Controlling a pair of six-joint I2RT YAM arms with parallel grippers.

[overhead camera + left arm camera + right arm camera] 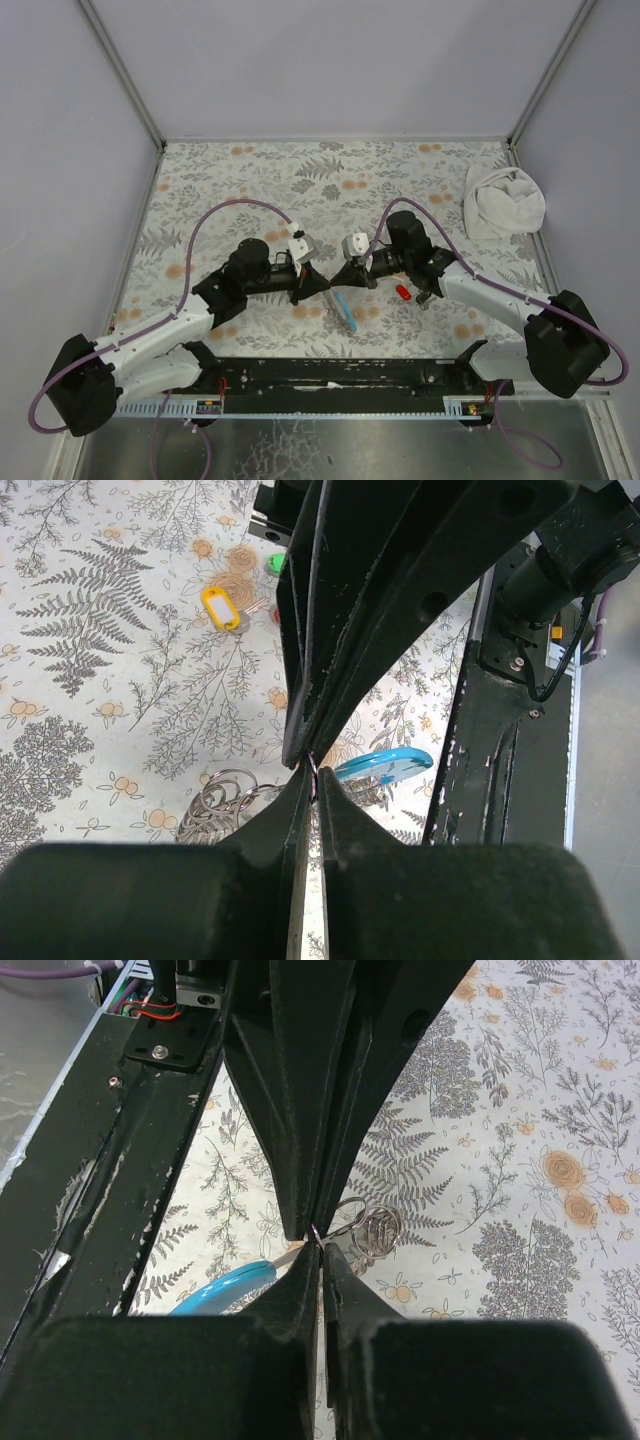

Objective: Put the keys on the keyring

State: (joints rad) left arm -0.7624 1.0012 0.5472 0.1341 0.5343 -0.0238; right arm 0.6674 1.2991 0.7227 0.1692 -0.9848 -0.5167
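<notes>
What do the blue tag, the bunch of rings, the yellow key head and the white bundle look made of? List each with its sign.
Blue tag: likely plastic, smooth, with a glossy highlight.
Bunch of rings: metal wire, grey, with shiny glints.
Yellow key head: probably plastic, even colour, pale label window.
White bundle: cloth, matte, in soft folds.

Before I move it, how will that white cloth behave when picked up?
The white cloth lies crumpled in soft folds, so it will probably sag and drape, not hold shape. It looks thin, so probably light. Pushed, it would likely bunch and drag rather than roll.
</notes>
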